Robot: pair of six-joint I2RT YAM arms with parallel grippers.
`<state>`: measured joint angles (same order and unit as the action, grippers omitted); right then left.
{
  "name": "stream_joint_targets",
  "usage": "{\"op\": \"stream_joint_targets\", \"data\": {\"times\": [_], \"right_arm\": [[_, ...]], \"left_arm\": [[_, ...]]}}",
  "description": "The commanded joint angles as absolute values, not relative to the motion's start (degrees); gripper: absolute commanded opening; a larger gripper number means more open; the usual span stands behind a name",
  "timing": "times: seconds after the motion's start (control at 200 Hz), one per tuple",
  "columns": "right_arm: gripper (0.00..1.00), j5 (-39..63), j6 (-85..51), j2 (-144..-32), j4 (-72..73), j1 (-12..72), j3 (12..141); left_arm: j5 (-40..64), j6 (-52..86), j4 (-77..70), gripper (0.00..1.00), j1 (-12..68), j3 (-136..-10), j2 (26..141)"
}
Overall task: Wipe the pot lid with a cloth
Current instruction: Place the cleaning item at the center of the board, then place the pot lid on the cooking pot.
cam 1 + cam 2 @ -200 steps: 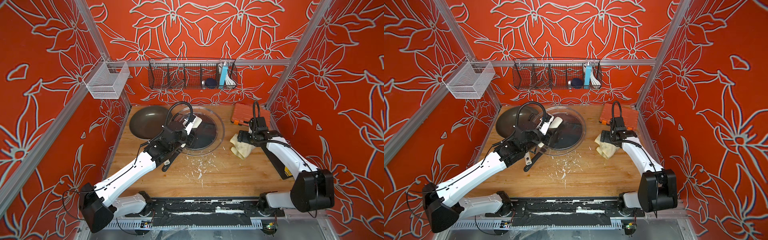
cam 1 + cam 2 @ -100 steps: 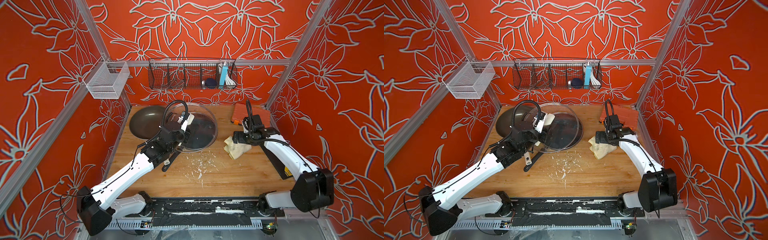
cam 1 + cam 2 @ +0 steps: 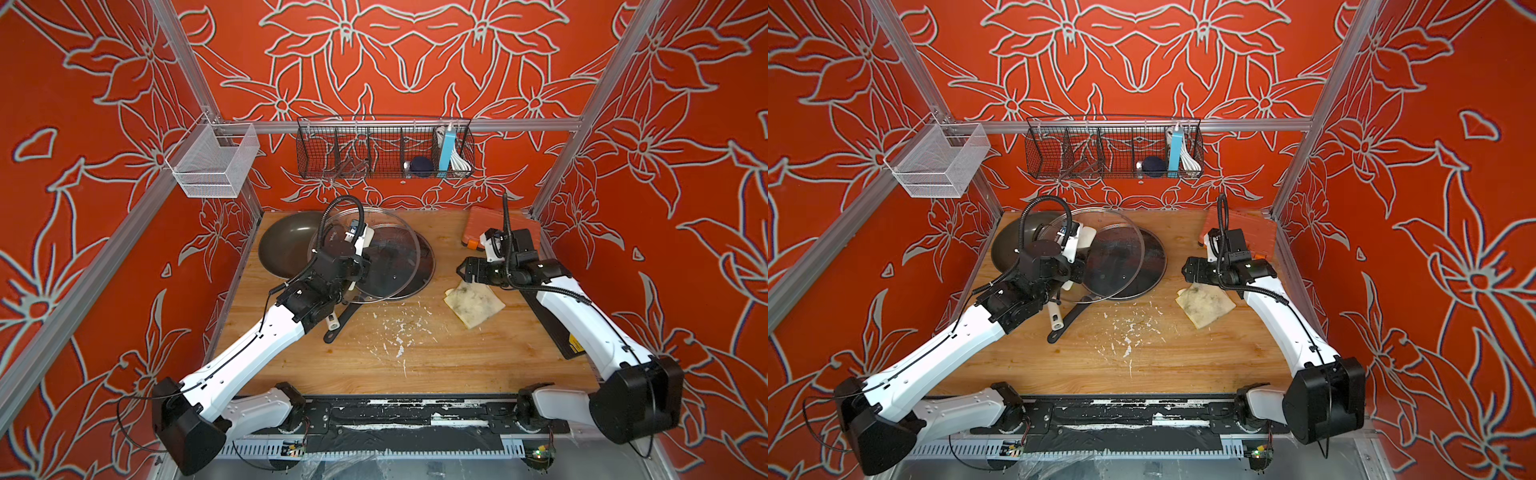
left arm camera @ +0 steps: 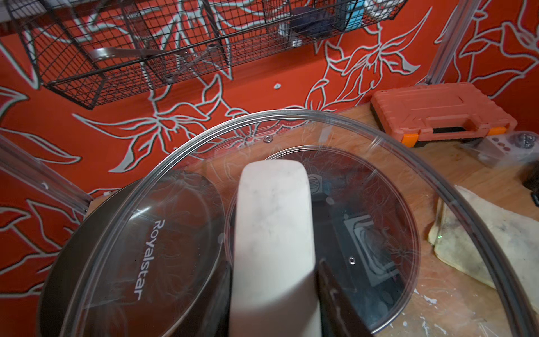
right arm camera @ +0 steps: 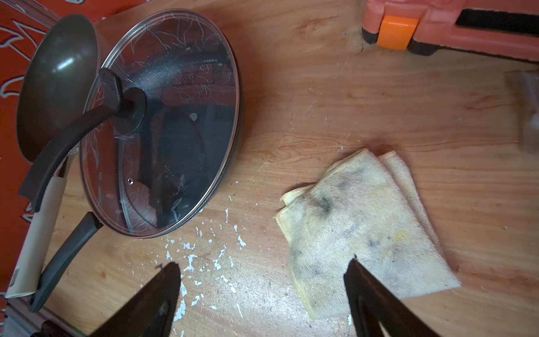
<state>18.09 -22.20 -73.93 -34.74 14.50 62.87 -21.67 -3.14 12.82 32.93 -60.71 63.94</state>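
The pot lid (image 3: pixel 386 257) (image 3: pixel 1113 257) is a large clear glass disc with a cream handle (image 4: pixel 274 210). It is lifted and tilted over the pans at the back left. My left gripper (image 3: pixel 359 266) (image 4: pixel 272 268) is shut on that handle, a finger on each side. The cloth (image 3: pixel 473 303) (image 3: pixel 1204 305) (image 5: pixel 358 233), pale yellow with dark stains, lies folded flat on the wooden table at the right, and shows in the left wrist view (image 4: pixel 495 239). My right gripper (image 3: pixel 463 270) (image 5: pixel 264 262) hangs open just above the table at the cloth's left edge, holding nothing.
A dark wok (image 3: pixel 286 241) and a frying pan under a smaller glass lid (image 3: pixel 426 270) sit beneath the raised lid, handles pointing forward. An orange case (image 3: pixel 478 226) stands at the back right. White flecks (image 3: pixel 395 332) dot mid-table. A wire rack (image 3: pixel 382 149) hangs on the back wall.
The left arm has carried the lid toward the back left and tilted it. The cloth, bunched under the right gripper before, now lies flat, and that gripper has shifted left off it.
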Motion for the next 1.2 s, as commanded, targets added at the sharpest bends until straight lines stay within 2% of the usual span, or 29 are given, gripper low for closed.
{"op": "stream_joint_targets", "data": {"times": [0.0, 0.485, 0.841, 1.196], "right_arm": [[0.89, 20.2, -20.6, -74.5, -35.6, 14.7, 63.8], [0.9, 22.0, -4.9, -77.3, -36.2, 27.5, 78.0], [0.89, 23.6, -7.7, -76.4, -18.0, 33.2, 75.7], [0.89, 22.6, -8.3, -77.2, -14.8, 34.5, 75.3]], "left_arm": [[-26.6, -1.0, 2.4, 0.0, 30.9, -62.2, 58.9], [-25.1, 7.6, 4.6, 0.0, 16.6, -60.3, 61.5], [-21.9, 8.2, 1.3, 0.0, 6.9, -61.0, 67.5], [-19.2, 8.2, -4.5, 0.0, 1.9, -62.3, 75.1]]}}
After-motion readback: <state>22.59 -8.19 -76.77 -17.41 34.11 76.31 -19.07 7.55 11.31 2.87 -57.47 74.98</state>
